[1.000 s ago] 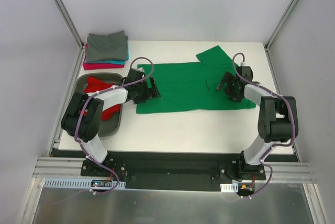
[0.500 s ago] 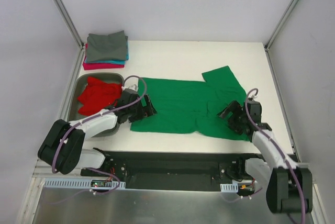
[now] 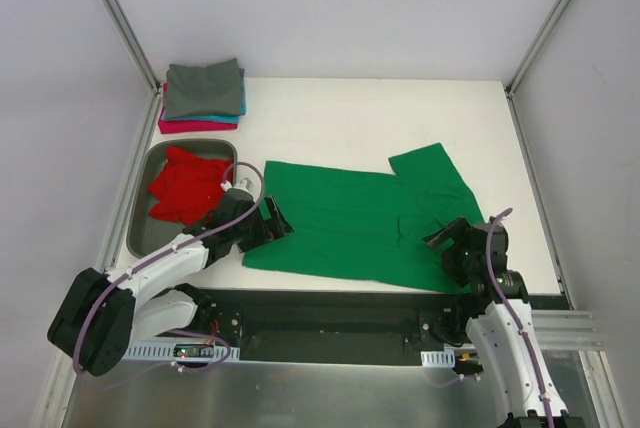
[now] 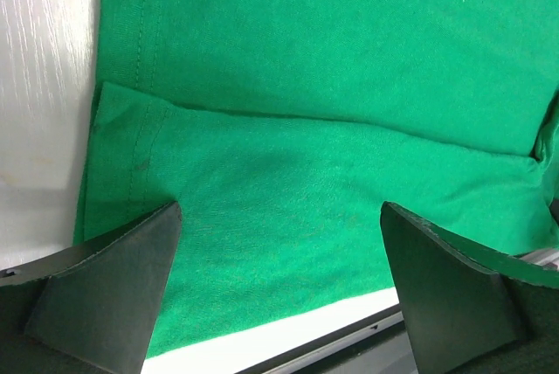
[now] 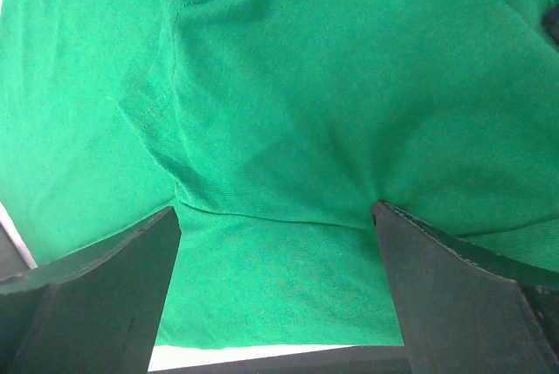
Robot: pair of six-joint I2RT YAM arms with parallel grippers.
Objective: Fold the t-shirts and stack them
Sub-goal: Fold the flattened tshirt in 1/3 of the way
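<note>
White counter point(image 3: 340, 123) fills our view between pale walls. At its far left corner the folded stack point(image 3: 203, 96), grey on top, sits as it did a second ago. The red shirt point(image 3: 185, 186) lies unmoved in the tray point(image 3: 142, 236). Our left fingers point(image 3: 274, 220) have drawn back toward the near edge and are spread wide over the left end of the green shirt point(image 3: 350, 223). That shirt, flat with one sleeve out, has slid toward the near edge with them. Our right fingers point(image 3: 446, 240) have pulled back too, wide apart over puckered cloth at the shirt's right end.
</note>
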